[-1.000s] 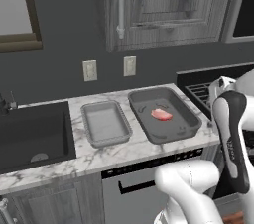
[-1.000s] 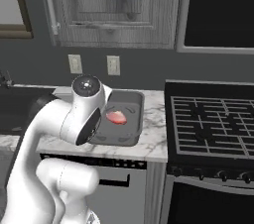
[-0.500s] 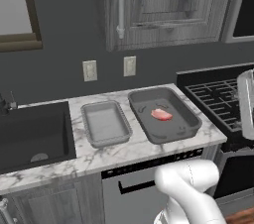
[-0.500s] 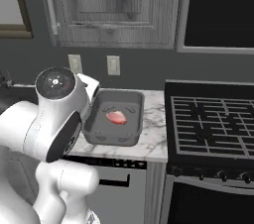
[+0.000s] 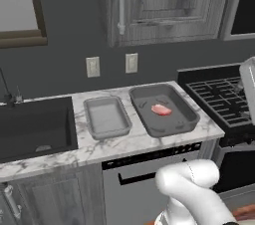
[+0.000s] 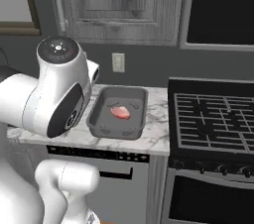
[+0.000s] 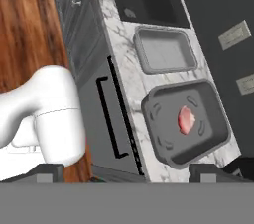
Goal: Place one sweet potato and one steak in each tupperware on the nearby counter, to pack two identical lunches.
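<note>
Sink (image 5: 35, 127) left of both tupperware trays (image 5: 106, 117), stove (image 5: 221, 97) right.

A home kitchen (rendered, not photographed). A white marble counter (image 5: 124, 144) over dark grey cabinets (image 5: 55, 199) runs along a dark wall. At 9 o'clock in the left base view sits a black sink (image 5: 32, 127) with a faucet (image 5: 7, 94); at 3 o'clock, a black gas stove (image 6: 213, 116) with grates. Wood-grain wall cabinets (image 5: 164, 2) hang at 12 o'clock, with two outlets (image 5: 92, 66) below them. A dishwasher front (image 5: 144, 184) sits under the counter, and the floor (image 7: 25, 25) is wood plank.
</note>
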